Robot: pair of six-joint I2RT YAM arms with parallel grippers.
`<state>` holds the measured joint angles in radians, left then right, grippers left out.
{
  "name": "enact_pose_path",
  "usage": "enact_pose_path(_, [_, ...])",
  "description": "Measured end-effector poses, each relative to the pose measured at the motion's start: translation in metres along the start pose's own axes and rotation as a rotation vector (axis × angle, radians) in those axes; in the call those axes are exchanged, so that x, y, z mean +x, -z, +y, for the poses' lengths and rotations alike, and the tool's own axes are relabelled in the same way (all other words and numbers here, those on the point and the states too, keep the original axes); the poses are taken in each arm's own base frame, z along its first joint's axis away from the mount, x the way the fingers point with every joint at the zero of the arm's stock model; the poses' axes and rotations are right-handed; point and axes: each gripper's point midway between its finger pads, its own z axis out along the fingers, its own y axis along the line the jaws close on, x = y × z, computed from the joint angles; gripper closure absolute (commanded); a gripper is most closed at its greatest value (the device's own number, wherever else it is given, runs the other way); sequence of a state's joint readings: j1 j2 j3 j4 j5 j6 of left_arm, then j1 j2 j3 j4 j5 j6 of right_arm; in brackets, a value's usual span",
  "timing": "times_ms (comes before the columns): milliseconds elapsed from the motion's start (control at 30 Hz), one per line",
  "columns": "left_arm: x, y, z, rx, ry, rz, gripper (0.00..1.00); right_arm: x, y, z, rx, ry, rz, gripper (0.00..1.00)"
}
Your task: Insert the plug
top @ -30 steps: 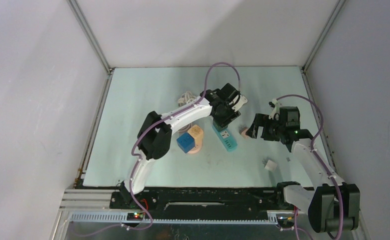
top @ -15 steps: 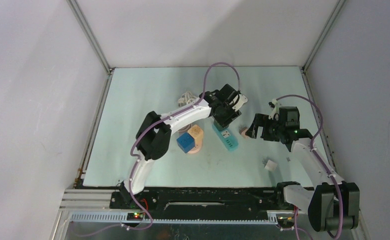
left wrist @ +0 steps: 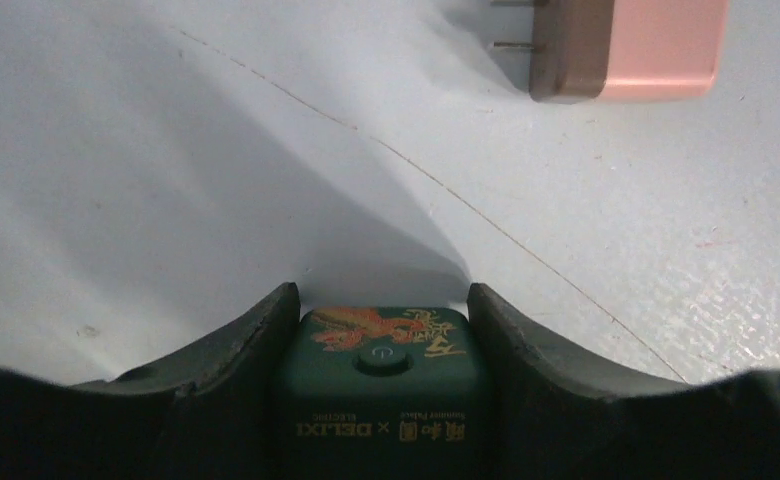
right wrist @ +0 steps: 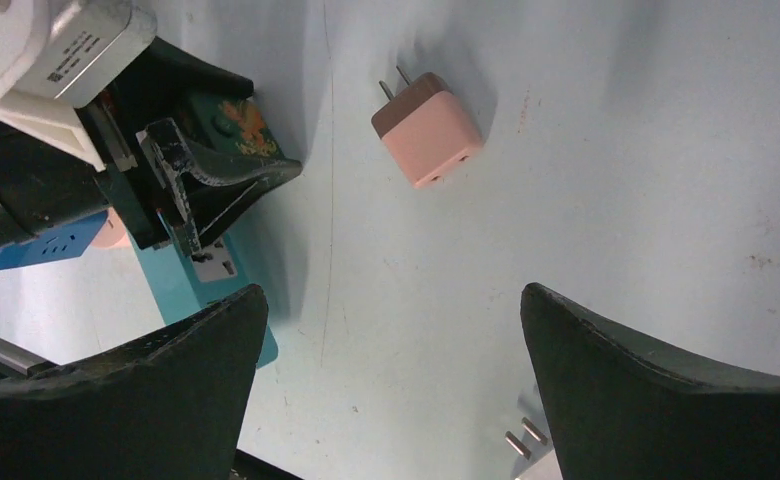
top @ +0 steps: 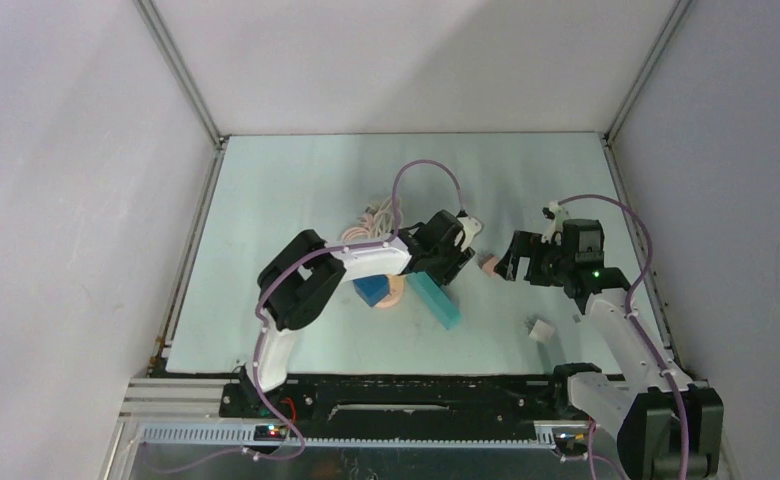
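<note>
My left gripper is shut on the far end of the teal power strip. In the left wrist view the fingers clamp its dark green end, which carries a round button and gold print. The pink plug lies on the table just right of it, prongs toward the strip; it also shows in the left wrist view and the right wrist view. My right gripper is open and empty, right of the plug and above the table. The strip's socket face shows at the left of the right wrist view.
A white plug lies nearer the front right; its prongs show by my right finger. A blue cube and a peach disc sit left of the strip. A coiled white cable lies behind them.
My left gripper has come down and toward the near side and has stayed closed on the strip's end. The strip has shifted toward the front left. My right gripper has barely moved.
</note>
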<state>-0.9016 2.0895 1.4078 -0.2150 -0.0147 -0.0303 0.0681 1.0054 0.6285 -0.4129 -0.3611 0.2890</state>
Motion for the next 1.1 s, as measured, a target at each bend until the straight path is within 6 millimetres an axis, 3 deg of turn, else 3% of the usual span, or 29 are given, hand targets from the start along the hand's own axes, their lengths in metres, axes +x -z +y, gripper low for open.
enact_pose_path(67, [0.004, 0.004, -0.002, -0.007, 0.011, -0.006, 0.78, -0.001, 0.001, 0.000, 0.003, 0.001, -0.004, 0.01])
enact_pose_path(167, [0.005, 0.007, -0.002, -0.013, 0.019, -0.008, 0.44, -0.001, 0.002, 0.000, 0.002, 0.002, -0.006, 0.00])
enact_pose_path(267, [0.005, 0.009, -0.002, -0.015, 0.022, -0.008, 0.30, -0.001, 0.002, 0.000, 0.001, 0.002, -0.007, 0.00])
enact_pose_path(300, [0.006, 0.010, -0.002, -0.018, 0.026, -0.006, 0.19, -0.001, 0.002, 0.000, 0.001, 0.002, -0.007, 0.01])
enact_pose_path(400, [0.020, 0.021, -0.002, -0.028, 0.043, 0.034, 0.01, 0.000, 0.001, 0.003, -0.005, 0.009, -0.003, 0.00])
enact_pose_path(533, [0.012, 0.048, -0.002, -0.028, 0.061, -0.002, 0.00, 0.004, 0.000, 0.010, -0.023, 0.028, 0.010, 0.00])
enact_pose_path(767, [-0.061, 0.140, 0.004, -0.042, 0.110, -0.301, 0.00, 0.018, -0.004, 0.039, -0.092, 0.118, 0.048, 0.01])
enact_pose_path(833, [-0.071, 0.166, 0.010, -0.053, 0.131, -0.374, 0.00, 0.026, -0.007, 0.054, -0.123, 0.171, 0.064, 0.03])
enact_pose_path(933, [-0.071, 0.199, 0.023, -0.082, 0.173, -0.446, 0.00, 0.041, -0.014, 0.075, -0.164, 0.255, 0.093, 0.07])
enact_pose_path(1100, [-0.048, 0.250, 0.059, -0.158, 0.271, -0.532, 0.00, 0.081, -0.036, 0.101, -0.191, 0.383, 0.201, 0.19])
